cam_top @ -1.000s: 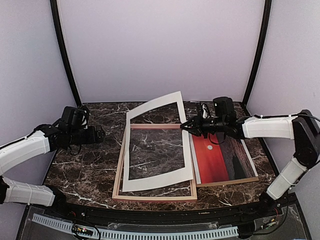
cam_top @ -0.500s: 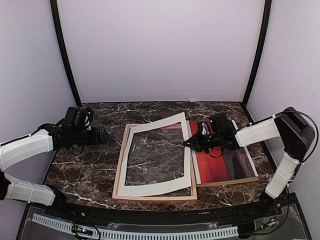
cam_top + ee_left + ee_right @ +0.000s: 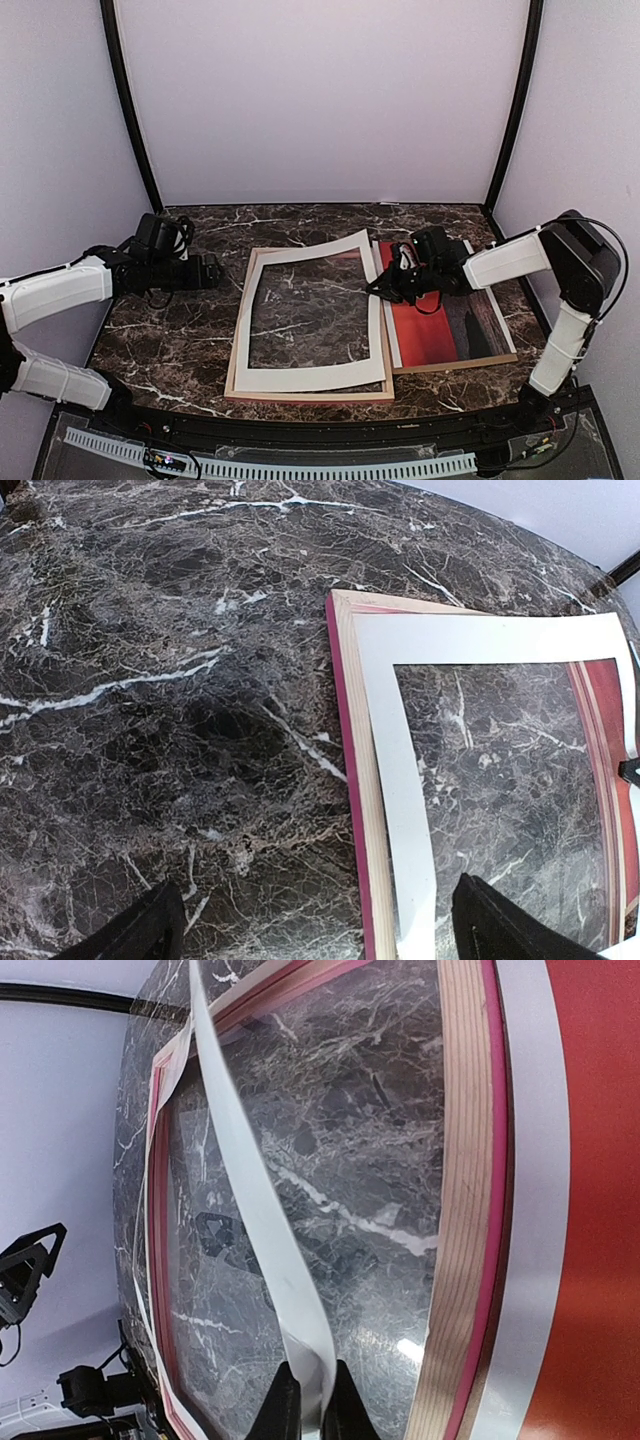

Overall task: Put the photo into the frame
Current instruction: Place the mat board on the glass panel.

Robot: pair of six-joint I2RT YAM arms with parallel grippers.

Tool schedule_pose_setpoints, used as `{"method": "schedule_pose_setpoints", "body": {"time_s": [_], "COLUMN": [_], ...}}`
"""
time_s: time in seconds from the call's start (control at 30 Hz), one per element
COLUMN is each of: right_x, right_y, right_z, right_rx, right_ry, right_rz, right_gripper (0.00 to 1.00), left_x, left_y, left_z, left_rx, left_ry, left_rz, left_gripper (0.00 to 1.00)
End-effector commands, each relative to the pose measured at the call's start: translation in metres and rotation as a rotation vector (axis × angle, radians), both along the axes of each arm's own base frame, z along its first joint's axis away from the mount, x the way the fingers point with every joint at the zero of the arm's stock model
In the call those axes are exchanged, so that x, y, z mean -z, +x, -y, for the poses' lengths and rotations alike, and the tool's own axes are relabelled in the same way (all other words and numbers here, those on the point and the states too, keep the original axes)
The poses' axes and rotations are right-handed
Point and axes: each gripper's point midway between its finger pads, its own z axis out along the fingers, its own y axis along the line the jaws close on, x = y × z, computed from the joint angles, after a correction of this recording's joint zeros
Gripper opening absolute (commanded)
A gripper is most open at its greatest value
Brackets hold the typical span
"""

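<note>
The frame (image 3: 310, 394) lies flat at mid-table, pale wood side up, pink on its edges. A white mat board (image 3: 246, 320) with a cut-out rests on it, its right edge still a little raised. My right gripper (image 3: 377, 288) is shut on that right edge; in the right wrist view the fingers (image 3: 285, 1405) pinch the white strip (image 3: 250, 1200) beside the frame rail (image 3: 465, 1160). The photo (image 3: 430, 335), red sky with a white sun, lies to the right of the frame, partly under my right arm. My left gripper (image 3: 207, 270) hovers open left of the frame (image 3: 360, 780), holding nothing.
A brown backing board (image 3: 455, 364) lies under the photo, its edge showing along the front. Dark marble table (image 3: 170, 340) stretches left of the frame. Black posts and pale walls enclose the back and sides.
My right gripper has come down and slightly left, lowering the mat board from a steep tilt to almost flat on the frame. My left gripper has edged right toward the frame.
</note>
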Motion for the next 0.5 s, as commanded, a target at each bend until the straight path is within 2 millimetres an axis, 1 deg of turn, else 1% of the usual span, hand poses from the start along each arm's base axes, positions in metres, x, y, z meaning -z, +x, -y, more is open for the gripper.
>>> {"method": "schedule_pose_setpoints", "body": {"time_s": [0.0,0.1,0.33,0.47], "right_x": [-0.001,-0.001,-0.004,-0.004], "right_y": [0.009,0.010,0.010,0.008], "right_z": [-0.004,-0.002,0.005,0.007], "right_rx": [-0.012,-0.008,0.008,0.006], "right_ry": [-0.042,-0.060,-0.094,-0.097], "right_rz": [0.039,0.045,0.055,0.054], "right_gripper": [0.00,0.01,0.08,0.10], "left_x": [-0.017,-0.017,-0.012,-0.011], "left_y": [0.007,0.007,0.007,0.007], "left_z": [0.010,0.012,0.016,0.019], "left_rx": [0.018,0.023,0.030,0.037], "left_ry": [-0.035,-0.040,-0.042,-0.045], "left_rz": [0.041,0.041,0.028,0.024], "left_gripper": [0.96,0.96,0.97,0.97]}}
